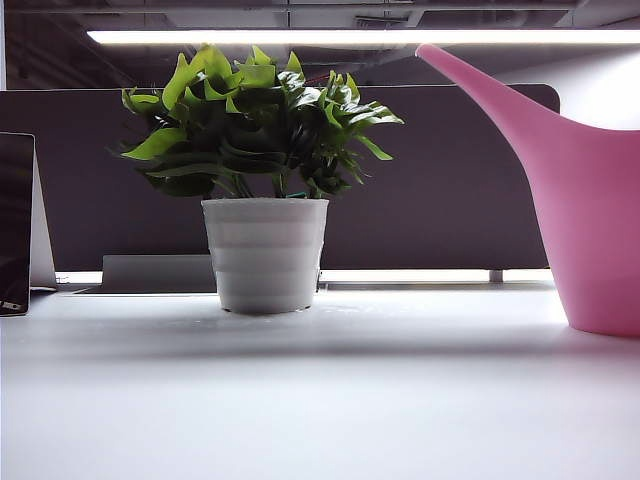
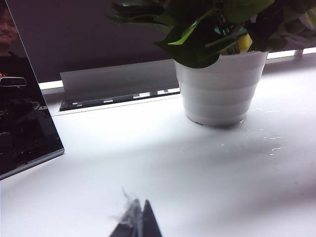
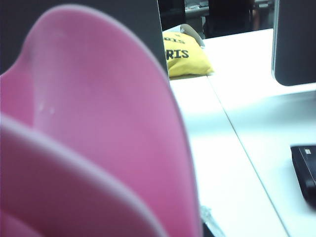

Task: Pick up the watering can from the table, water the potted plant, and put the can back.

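The pink watering can (image 1: 600, 230) stands on the white table (image 1: 320, 400) at the right of the exterior view, its long spout rising toward the potted plant (image 1: 265, 250) at the centre. The plant's green leaves spread above a white ribbed pot (image 2: 219, 89). No arm shows in the exterior view. In the right wrist view the can (image 3: 98, 123) fills most of the picture. It hides my right gripper except for one fingertip (image 3: 211, 228) beside its wall. My left gripper (image 2: 139, 217) hangs shut and empty low over the table, well short of the pot.
A dark glossy panel (image 1: 15, 225) leans at the far left, also visible in the left wrist view (image 2: 24, 123). A dark partition (image 1: 450, 200) runs behind the table. Beyond the can lie a yellow cushion (image 3: 185, 57), a monitor (image 3: 296, 44) and a black device (image 3: 306, 168).
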Controlling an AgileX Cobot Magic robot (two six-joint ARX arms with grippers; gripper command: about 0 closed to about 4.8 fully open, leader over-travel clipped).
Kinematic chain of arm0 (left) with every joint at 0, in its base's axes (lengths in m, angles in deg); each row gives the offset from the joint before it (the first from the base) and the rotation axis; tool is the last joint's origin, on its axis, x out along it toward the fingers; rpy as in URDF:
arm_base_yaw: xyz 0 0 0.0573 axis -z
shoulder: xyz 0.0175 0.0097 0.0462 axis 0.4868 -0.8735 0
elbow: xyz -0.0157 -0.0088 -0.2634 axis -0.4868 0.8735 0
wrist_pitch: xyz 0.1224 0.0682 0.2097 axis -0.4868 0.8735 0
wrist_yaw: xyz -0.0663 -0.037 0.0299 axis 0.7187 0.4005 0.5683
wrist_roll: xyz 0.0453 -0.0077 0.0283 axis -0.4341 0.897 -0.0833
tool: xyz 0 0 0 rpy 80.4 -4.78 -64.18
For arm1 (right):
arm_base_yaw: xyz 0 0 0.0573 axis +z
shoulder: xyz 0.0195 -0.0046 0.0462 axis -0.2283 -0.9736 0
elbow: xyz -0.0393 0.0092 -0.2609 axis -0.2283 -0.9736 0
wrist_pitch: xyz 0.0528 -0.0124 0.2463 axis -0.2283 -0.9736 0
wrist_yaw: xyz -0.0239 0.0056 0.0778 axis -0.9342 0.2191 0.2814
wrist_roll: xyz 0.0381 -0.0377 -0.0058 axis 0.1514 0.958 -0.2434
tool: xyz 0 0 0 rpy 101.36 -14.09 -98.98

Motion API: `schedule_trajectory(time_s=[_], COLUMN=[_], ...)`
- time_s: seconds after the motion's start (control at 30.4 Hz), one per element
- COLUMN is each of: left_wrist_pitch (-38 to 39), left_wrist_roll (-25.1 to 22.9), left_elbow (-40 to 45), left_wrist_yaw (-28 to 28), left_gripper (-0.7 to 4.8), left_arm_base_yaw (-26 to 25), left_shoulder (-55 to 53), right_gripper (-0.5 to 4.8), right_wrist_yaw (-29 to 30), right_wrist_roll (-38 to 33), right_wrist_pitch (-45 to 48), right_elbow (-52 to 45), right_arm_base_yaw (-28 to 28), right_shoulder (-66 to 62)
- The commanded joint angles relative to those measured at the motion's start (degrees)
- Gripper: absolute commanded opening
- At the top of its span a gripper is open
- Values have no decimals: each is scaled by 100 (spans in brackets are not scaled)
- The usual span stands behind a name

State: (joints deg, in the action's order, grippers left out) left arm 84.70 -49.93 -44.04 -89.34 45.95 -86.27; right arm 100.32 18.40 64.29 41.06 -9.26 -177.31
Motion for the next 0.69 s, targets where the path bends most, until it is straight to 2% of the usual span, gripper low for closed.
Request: schedule_trajectory(time_s=[0.03, 0.33, 0.36, 0.39, 0.43, 0.49, 0.53, 0.69], left_wrist_pitch=[-31, -28, -26, -28, -26, -13, -7, -4], left_wrist_roll=[0, -2, 0, -2, 0, 0, 0, 0], left_elbow=[-4, -4, -4, -4, -4, -4, -4, -4], left_wrist_yaw=[20, 22, 20, 20, 31, 33, 28, 26], left_gripper=[-5, -5, -5, -5, -5, -5, -5, -5], left_arm_base_yaw=[-11, -11, -33, -59, -111, -262, -358, -1093], left_shoulder=[-4, -4, -4, -4, -4, -4, -4, -4], right_gripper=[235, 231, 215, 177, 132, -18, -1, -3], right_wrist_yaw=[-444, -1204, -1198, -1158, -1051, -699, -533, 691], right_wrist_roll=[-46, -138, -289, -542, -728, -1021, -1132, -1803], right_wrist_pitch=[127, 109, 103, 92, 83, 70, 68, -424], right_elbow=[-435, -1567, -1657, -1781, -1869, -2052, -2124, -2277], right_arm_base_yaw=[-2, -48, -63, -68, -68, -68, -63, -57], right_shoulder=[352, 1895, 2074, 2319, 2507, 2918, 3106, 4116])
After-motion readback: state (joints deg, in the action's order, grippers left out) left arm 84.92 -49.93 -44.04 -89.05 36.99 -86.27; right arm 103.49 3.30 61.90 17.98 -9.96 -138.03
